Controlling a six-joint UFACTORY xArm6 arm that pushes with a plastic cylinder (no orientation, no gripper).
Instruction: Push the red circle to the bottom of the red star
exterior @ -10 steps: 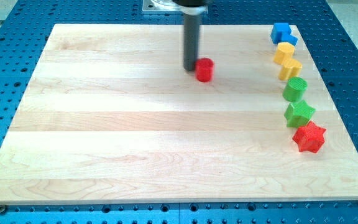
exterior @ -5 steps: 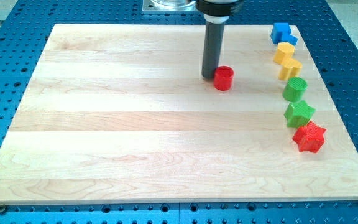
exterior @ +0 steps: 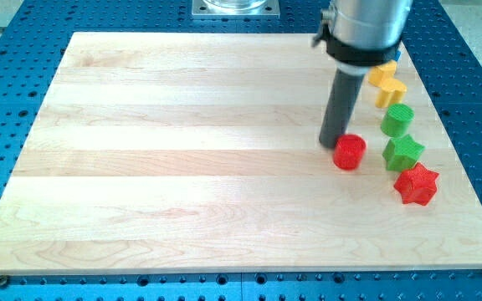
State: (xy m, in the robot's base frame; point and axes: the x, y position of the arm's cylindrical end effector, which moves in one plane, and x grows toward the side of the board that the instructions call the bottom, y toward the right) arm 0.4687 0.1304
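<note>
The red circle (exterior: 350, 152) lies on the wooden board (exterior: 182, 167) at the view's right of centre. The red star (exterior: 416, 184) lies to its lower right, near the board's right edge, apart from it. My tip (exterior: 333, 143) touches the red circle's upper left side. The dark rod rises from there toward the view's top.
A column of blocks runs along the right edge above the red star: a green star-like block (exterior: 403, 152), a green circle (exterior: 397, 119), two yellow blocks (exterior: 389, 92) (exterior: 381, 76), and a blue block partly hidden behind the arm.
My tip has moved down and to the right, pushing the red circle from the upper middle of the board to a spot just left of the green blocks and the red star.
</note>
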